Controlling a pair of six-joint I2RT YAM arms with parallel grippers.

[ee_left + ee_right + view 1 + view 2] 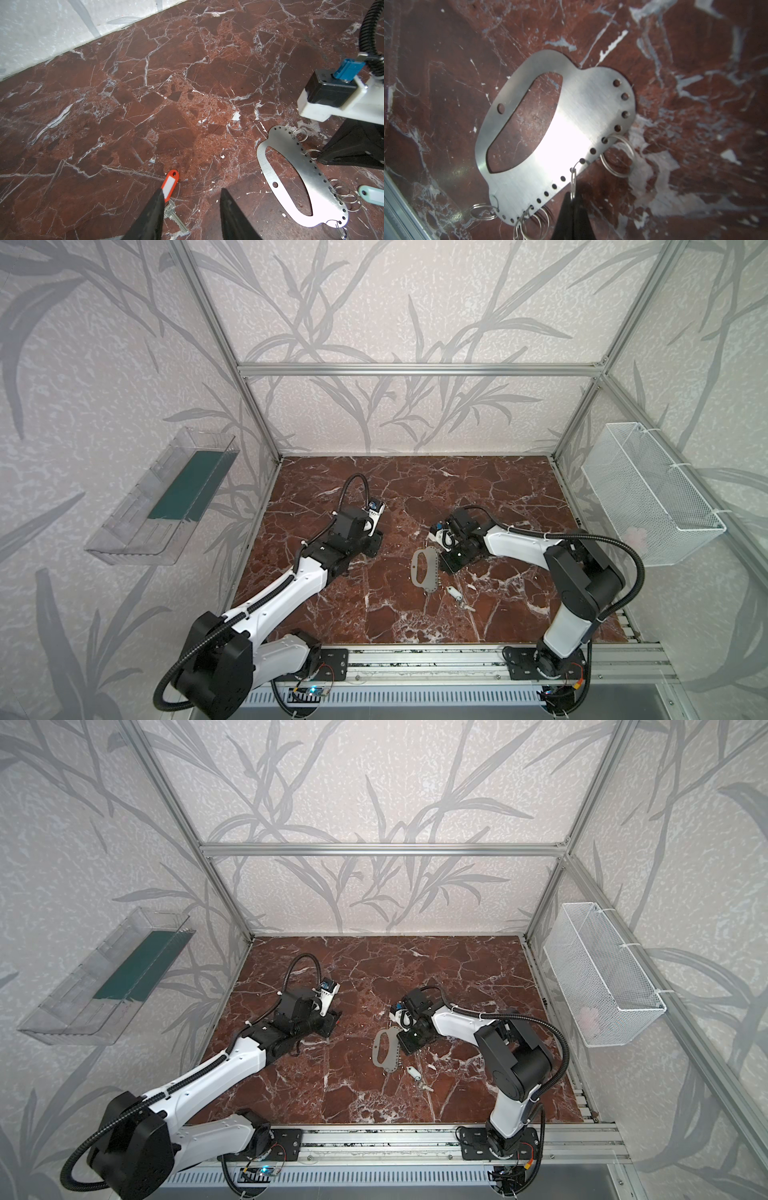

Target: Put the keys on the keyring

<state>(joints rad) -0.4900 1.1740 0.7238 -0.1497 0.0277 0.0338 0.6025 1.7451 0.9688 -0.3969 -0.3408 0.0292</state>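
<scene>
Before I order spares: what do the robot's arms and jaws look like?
Left arm and right arm: white shells, black joint housings. A black corrugated conduit runs along each. Jaws are black, tapering to points. A white bracket carries a blue connector.

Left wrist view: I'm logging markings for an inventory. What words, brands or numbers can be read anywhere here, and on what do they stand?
Silver key, on its head: stamped letters, too blurred to read.
Red-orange tag: white insert, blank.
Pale tag: no writing shows.
Keyring plate: holes only, no text.
Top views and right wrist view: nothing legible.
</scene>
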